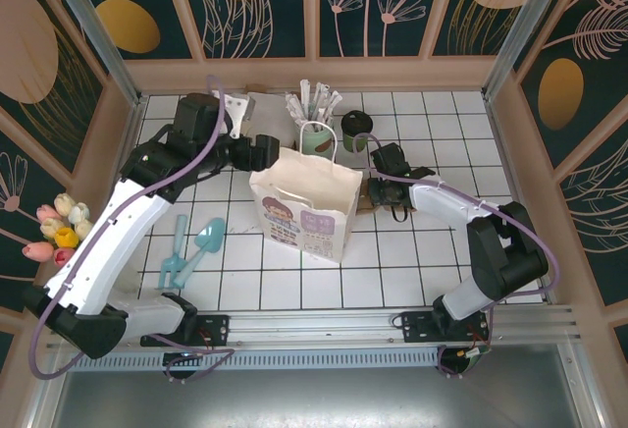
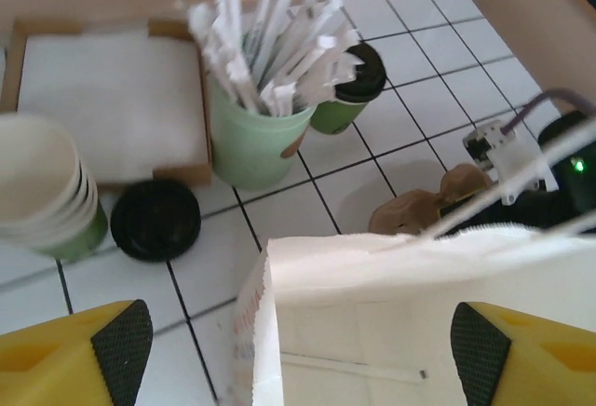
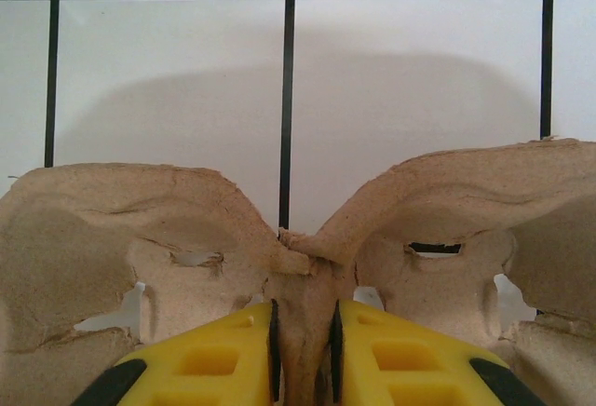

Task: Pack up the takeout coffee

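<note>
Not packed yet tbh: takeout coffee (image 1: pixel 355 132) parked on the tiles (image 1: pixel 412 261) beside the stick cup (image 1: pixel 317 138), left gripper (image 2: pixel 303 341) spread wide over the paper bag (image 1: pixel 306 202), right gripper (image 3: pixel 304 341) pinching the ridge of the pulp carrier (image 3: pixel 186 238).

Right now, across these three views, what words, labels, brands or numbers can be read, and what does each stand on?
Nothing is legible enough to quote.
On the white paper bag: a colourful printed panel with lines of lettering, too small and blurred to read.
On the pale green cup of wrapped sticks: a brown mark, partly hidden, unreadable.
On the takeout coffee and the pulp cup carrier: no lettering visible.
</note>
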`<state>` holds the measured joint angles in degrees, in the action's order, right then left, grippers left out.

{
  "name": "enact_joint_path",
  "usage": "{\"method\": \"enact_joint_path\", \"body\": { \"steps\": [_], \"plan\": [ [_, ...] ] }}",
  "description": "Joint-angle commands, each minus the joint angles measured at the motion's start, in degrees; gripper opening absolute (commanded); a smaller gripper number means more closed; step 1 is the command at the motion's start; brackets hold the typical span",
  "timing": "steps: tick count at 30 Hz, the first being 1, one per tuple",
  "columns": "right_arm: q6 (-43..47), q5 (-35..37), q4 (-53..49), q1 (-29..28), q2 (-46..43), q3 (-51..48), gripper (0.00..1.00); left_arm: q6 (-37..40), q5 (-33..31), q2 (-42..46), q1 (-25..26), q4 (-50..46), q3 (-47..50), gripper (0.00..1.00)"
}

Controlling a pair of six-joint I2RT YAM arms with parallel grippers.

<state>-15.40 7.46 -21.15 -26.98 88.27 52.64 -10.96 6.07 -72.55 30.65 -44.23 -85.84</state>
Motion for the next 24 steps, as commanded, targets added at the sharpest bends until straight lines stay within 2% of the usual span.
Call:
{"method": "enact_joint_path", "body": {
  "steps": [1,4,8,12,15,20,24],
  "plan": [
    [-0.72,-0.87,1.66,0.06,-1.91,-0.33,0.22,23.99,5.79,-2.32,0.09,3.69,-0.10,0.88],
    [-0.86,-0.54,1.73,-0.08,-2.10,0.01,0.22,35.04,7.04,-4.01,0.02,4.79,0.25,0.87],
    [-1.12,-0.48,1.81,-0.12,-2.34,0.13,0.22,43.39,9.18,-6.70,0.02,5.97,-0.57,0.85],
    [-1.36,-0.36,1.47,-0.32,-2.32,0.32,0.23,50.11,16.81,-12.66,0.02,-4.46,-6.18,0.83],
    [-1.56,0.21,0.82,-0.30,-2.40,0.62,0.23,53.77,21.50,-15.35,0.02,-9.93,-8.40,0.82],
    [-1.96,0.01,0.13,-0.35,-2.46,0.79,0.23,56.20,18.81,-18.45,0.01,-8.40,-8.60,0.78],
    [-2.19,0.40,-0.48,-0.68,-2.49,1.06,0.23,57.37,20.64,-19.43,-0.07,-6.05,-9.31,0.71]
  ]
}}
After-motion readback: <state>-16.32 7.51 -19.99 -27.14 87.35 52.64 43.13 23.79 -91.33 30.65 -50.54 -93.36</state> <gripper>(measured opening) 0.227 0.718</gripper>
